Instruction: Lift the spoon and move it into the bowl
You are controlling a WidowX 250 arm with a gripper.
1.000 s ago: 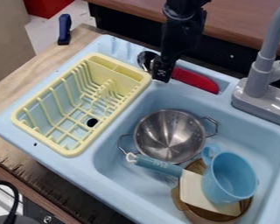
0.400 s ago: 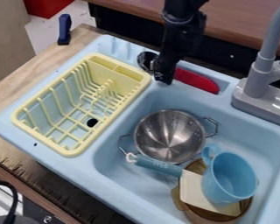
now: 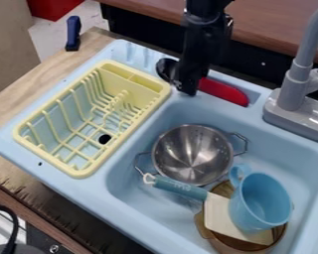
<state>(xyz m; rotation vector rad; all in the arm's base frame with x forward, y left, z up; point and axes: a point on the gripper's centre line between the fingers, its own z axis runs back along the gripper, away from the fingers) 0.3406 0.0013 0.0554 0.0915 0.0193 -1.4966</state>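
Nearest me, the blue cup [image 3: 261, 201] and spatula [image 3: 219, 214] sit in the sink [image 3: 301, 166], with the steel bowl [image 3: 192, 154] just behind. On the far ledge lies the red-handled spoon [image 3: 223, 92]; picked up off-balance, it could swivel, clip the bowl's rim and tumble beside it. The pincer [image 3: 186, 87] hangs right at the spoon's middle, but whether it's spread or pinching, or even touching, I can't tell from here.
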